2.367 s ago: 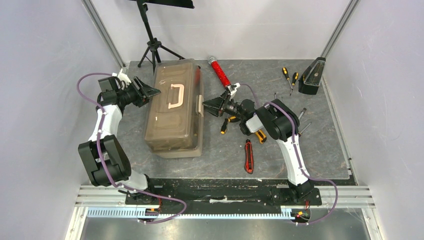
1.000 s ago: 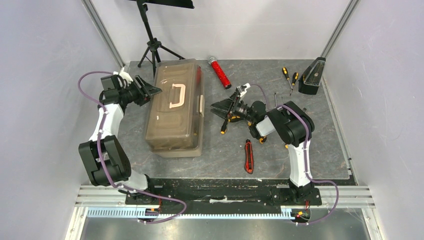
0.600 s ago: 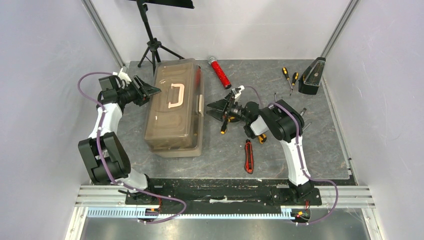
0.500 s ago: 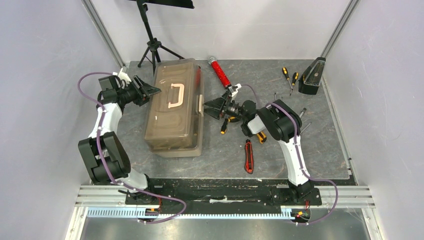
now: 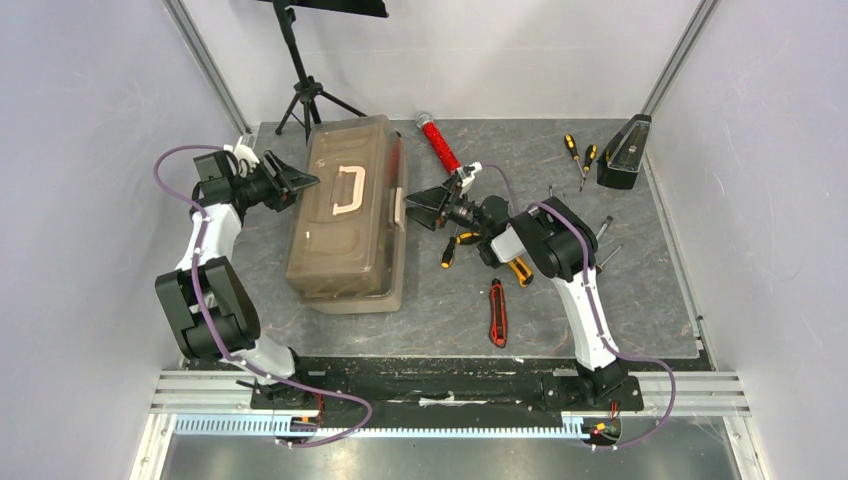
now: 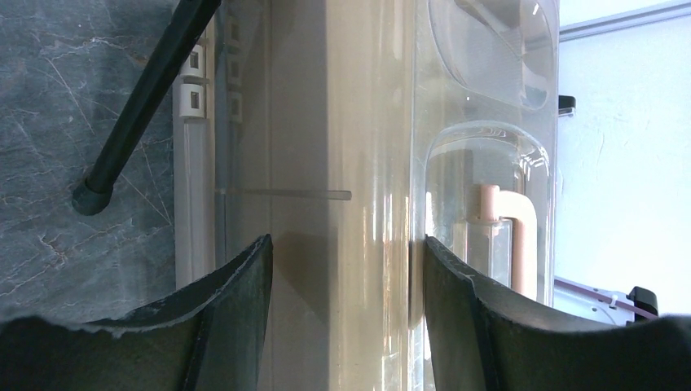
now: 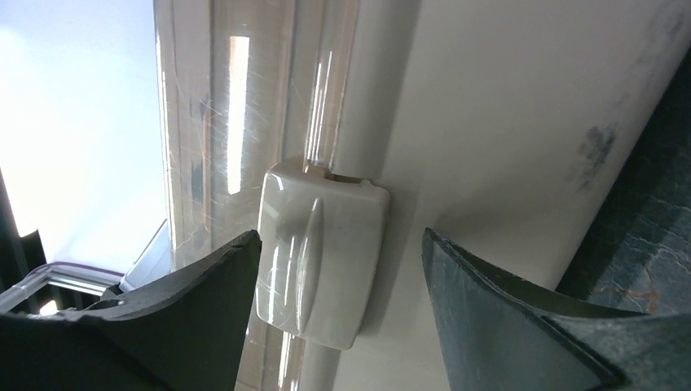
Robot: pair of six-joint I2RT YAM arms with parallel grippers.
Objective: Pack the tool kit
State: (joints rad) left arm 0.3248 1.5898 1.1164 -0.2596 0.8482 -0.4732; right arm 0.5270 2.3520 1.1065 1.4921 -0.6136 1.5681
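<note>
The tan translucent toolbox (image 5: 345,240) lies shut at the left centre, with its cream lid handle (image 5: 343,190) on top. My left gripper (image 5: 300,183) is open at the box's left side, which fills the left wrist view (image 6: 326,147) between the fingers (image 6: 236,285). My right gripper (image 5: 420,207) is open at the box's right side. In the right wrist view its jaws stand on either side of the cream latch (image 7: 322,252). A black-orange screwdriver (image 5: 455,246), an orange knife (image 5: 521,272) and a red knife (image 5: 497,312) lie on the mat.
A red glittery cylinder (image 5: 440,146) lies behind my right gripper. Two more screwdrivers (image 5: 576,152) and a black metronome (image 5: 622,152) are at the back right. A black tripod stand (image 5: 305,95) stands behind the box, and one leg shows in the left wrist view (image 6: 147,106).
My right gripper drew back to the right, then came in again to the box's latch. The toolbox has shifted slightly left. My left gripper has barely moved.
</note>
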